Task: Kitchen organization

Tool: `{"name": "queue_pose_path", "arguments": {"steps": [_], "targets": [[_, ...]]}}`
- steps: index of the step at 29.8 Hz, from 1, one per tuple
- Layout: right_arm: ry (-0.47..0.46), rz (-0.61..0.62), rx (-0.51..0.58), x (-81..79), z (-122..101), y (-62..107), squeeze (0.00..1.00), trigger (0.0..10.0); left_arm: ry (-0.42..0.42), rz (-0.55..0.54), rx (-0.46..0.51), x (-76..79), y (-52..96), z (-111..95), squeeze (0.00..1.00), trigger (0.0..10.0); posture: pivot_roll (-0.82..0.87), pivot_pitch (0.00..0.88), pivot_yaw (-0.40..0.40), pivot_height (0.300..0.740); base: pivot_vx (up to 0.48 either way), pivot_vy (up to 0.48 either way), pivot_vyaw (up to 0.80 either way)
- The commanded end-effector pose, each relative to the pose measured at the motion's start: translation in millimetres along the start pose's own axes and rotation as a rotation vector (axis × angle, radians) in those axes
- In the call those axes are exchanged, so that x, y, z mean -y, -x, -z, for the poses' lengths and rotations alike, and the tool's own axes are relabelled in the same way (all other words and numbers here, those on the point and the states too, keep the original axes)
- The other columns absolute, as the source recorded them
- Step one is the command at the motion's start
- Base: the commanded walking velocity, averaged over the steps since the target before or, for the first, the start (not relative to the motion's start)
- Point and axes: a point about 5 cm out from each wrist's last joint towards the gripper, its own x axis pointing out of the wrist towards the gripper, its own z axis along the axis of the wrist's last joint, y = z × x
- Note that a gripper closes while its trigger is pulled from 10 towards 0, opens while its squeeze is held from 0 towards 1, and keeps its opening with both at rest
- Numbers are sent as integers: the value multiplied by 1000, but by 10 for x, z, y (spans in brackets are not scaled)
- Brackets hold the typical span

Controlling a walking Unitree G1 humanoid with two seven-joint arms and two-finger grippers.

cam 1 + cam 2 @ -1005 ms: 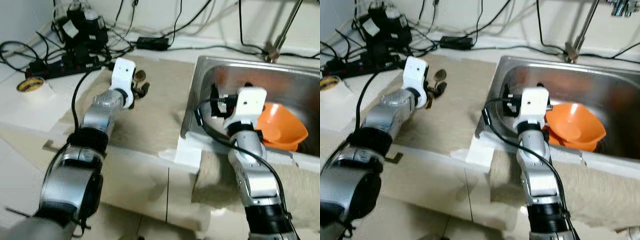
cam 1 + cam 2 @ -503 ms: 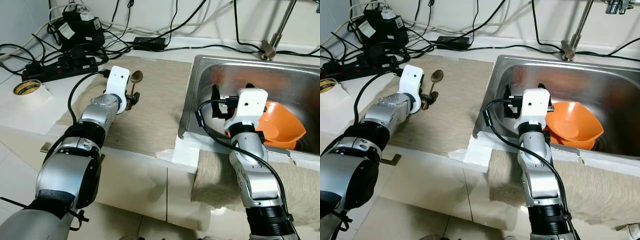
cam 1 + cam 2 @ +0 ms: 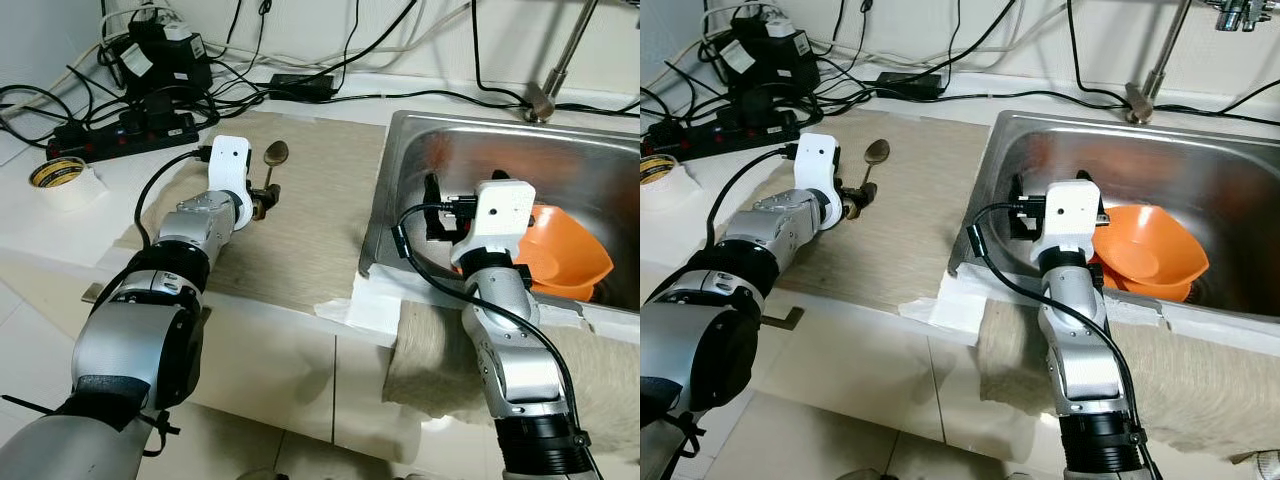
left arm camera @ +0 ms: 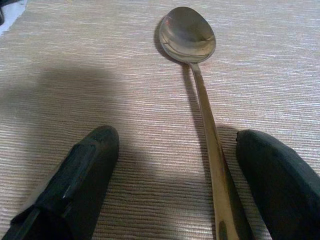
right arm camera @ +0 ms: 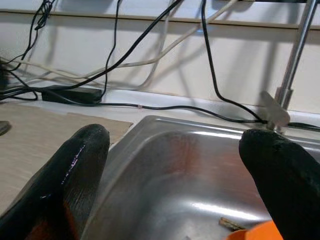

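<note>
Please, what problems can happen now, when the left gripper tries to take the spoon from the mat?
1. The spoon lies flat on the woven mat, close to one finger of the open left gripper, not centred; closing may push it aside.
2. A thin, flat handle could slip from the fingers.
3. Power strip and cables sit just behind the mat; a lift backward might snag them.

A shiny metal spoon [image 4: 197,90] lies flat on the beige mat [image 3: 310,210] on the counter, left of the sink [image 3: 1230,180], bowl end pointing far. An orange bowl [image 3: 1150,250] sits upright inside the sink, near its front wall.
</note>
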Motion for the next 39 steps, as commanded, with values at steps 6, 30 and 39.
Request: {"name": "queue_pose_path", "arguments": {"steps": [6,30,39], "targets": [[15,-26,34,-33,-97,-21,0,10000,-118,55,13,96,-17,-10,0,10000,-87,0,62,736,0,0,0],[116,37,-14,303,-214,411,0,10000,77,37,-64,139,-37,34,0,10000,-288,5,61,736,0,0,0],[130,42,-31,345,-226,449,0,10000,334,129,-146,302,-46,213,0,0,-295,4,52,736,0,0,0]]}}
